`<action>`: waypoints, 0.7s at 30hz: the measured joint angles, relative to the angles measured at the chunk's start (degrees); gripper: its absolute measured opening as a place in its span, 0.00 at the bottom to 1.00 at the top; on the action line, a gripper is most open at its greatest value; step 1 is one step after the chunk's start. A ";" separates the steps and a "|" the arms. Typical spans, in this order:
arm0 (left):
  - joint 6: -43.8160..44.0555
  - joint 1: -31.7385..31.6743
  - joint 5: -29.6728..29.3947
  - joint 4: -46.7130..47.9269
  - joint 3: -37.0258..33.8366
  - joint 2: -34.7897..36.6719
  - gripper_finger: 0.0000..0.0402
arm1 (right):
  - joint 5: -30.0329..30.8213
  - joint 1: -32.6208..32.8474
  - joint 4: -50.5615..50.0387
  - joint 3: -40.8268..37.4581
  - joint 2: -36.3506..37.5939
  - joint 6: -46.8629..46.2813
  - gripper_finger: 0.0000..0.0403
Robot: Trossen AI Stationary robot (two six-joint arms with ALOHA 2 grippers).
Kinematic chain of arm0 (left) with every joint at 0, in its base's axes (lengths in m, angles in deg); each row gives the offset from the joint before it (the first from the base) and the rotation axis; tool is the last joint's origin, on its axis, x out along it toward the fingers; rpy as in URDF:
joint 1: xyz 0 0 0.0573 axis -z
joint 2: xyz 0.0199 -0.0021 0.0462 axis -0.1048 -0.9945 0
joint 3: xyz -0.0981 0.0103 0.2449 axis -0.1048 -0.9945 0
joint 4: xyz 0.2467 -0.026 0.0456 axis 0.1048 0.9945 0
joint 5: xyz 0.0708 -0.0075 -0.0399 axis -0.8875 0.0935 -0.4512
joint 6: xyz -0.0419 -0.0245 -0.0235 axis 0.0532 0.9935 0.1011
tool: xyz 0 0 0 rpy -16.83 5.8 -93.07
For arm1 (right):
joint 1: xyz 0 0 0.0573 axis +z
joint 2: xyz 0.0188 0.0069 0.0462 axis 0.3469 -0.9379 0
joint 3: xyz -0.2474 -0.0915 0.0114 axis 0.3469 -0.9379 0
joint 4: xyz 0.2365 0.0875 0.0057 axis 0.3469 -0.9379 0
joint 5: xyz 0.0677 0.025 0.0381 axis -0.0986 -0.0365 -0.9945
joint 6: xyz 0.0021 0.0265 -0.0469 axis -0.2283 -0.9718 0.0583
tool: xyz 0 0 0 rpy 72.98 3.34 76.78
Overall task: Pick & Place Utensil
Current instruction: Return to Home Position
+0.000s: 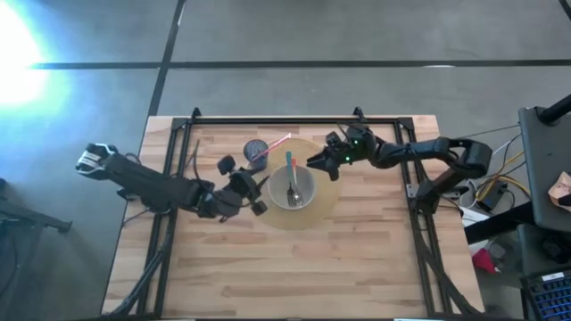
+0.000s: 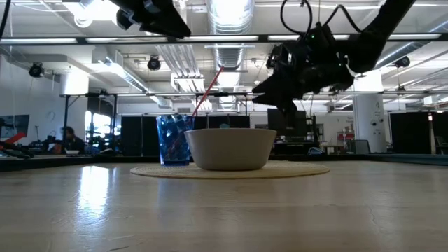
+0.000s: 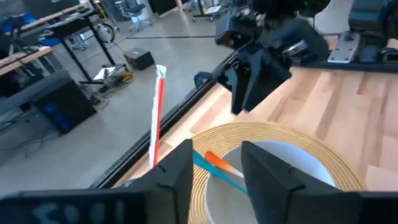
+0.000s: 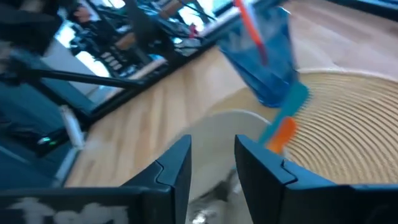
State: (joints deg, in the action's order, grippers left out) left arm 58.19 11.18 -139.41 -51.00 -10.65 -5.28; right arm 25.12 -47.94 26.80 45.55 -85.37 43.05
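Overhead, table-level and both wrist views share the bowl (image 1: 292,189).

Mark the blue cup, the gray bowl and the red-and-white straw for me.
blue cup (image 2: 173,140): low view, middle of its side wall.
gray bowl (image 2: 231,148): low view, front of its outer wall.
red-and-white straw (image 3: 156,118): left wrist view, midway along its shaft.

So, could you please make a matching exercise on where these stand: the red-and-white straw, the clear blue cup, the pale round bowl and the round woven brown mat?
Things:
1. red-and-white straw
2. clear blue cup
3. pale round bowl
4. round woven brown mat

Places:
A. lies under the bowl
B. stands beside the bowl
C. leans in the cup
D. sits in the middle of the mat

Pairs: 1-C, 2-B, 3-D, 4-A.
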 joint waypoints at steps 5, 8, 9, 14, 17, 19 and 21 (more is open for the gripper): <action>0.35 -0.34 5.12 6.48 0.00 5.18 0.19 | -3.24 1.47 0.00 -0.28 3.83 0.09 0.28; 0.48 -0.55 8.59 9.86 0.00 8.28 0.08 | -3.59 3.70 0.01 -0.70 6.32 1.35 0.27; 0.48 -0.64 9.83 11.04 0.00 9.32 0.04 | -3.61 4.57 0.00 -0.88 7.24 2.02 0.27; 0.40 -1.50 17.17 16.07 -0.19 14.15 0.01 | -3.77 9.23 0.00 -1.82 11.66 4.65 0.25; -0.15 -2.67 22.09 16.35 -1.58 16.91 0.00 | -3.77 11.57 -0.01 -2.61 14.76 6.30 0.23; -0.22 -3.68 24.86 16.42 -3.23 18.96 0.00 | -3.77 12.81 -0.03 -3.10 16.97 6.89 0.22; -0.19 -4.83 27.09 15.75 -5.71 21.26 0.00 | -3.77 13.72 0.05 -3.48 19.29 7.16 0.21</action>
State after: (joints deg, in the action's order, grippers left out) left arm 58.00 6.35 -112.32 -35.24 -16.35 15.97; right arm 21.35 -34.22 26.84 42.06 -66.08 50.21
